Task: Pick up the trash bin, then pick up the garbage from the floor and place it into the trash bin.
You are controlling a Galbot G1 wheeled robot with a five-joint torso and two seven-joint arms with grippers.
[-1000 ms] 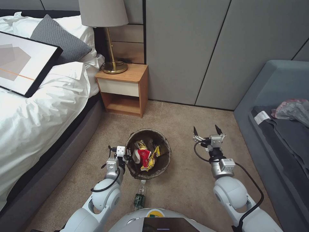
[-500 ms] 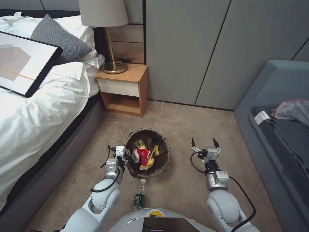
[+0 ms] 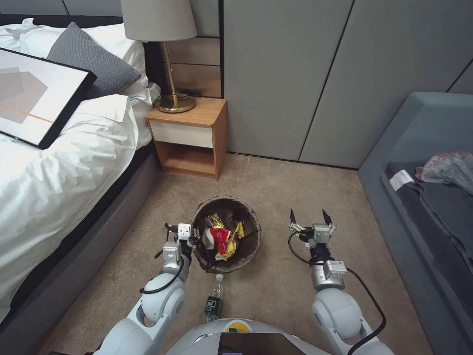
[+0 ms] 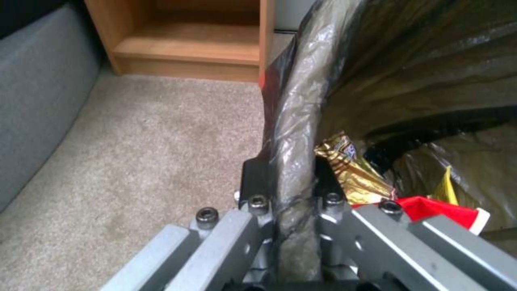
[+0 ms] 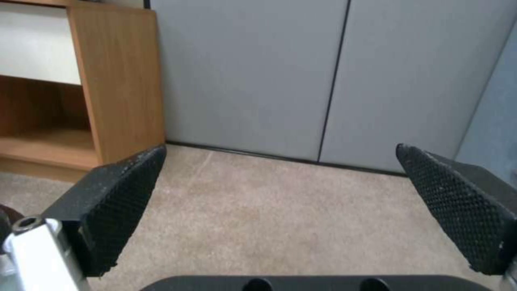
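Since a second ago the right gripper [image 3: 306, 216] has drawn back toward the robot and slightly inward, its arm folding closer to the body, while the left gripper [image 3: 192, 235] has stayed clamped where it was and the bin has not shifted. The small round trash bin lined with a dark brown-black plastic bag [image 3: 249, 217] sits on the beige carpet [image 3: 276, 286] just ahead of the robot's left arm, and the left wrist view shows the bag-covered rim [image 4: 293, 133] pinched between that gripper's two black fingers [image 4: 254, 178], one outside the wall and one inside. Inside the bin lie a red-and-white wrapper [image 3: 221, 239], a yellow snack wrapper [image 3: 238, 231] and a crinkled gold foil wrapper [image 4: 350, 169]. A clear plastic bottle with a green label and white cap [image 3: 214, 299] lies on the carpet close to the robot's base, just in front of the bin and between the two arms, untouched by either gripper. The right gripper hovers over bare carpet to the right of the bin, well apart from it, jaws spread wide and holding nothing, its textured black pads [image 5: 121, 194] pointing toward the grey wall panels [image 5: 253, 76]. The left forearm reaches forward and low; the right forearm points straight ahead.
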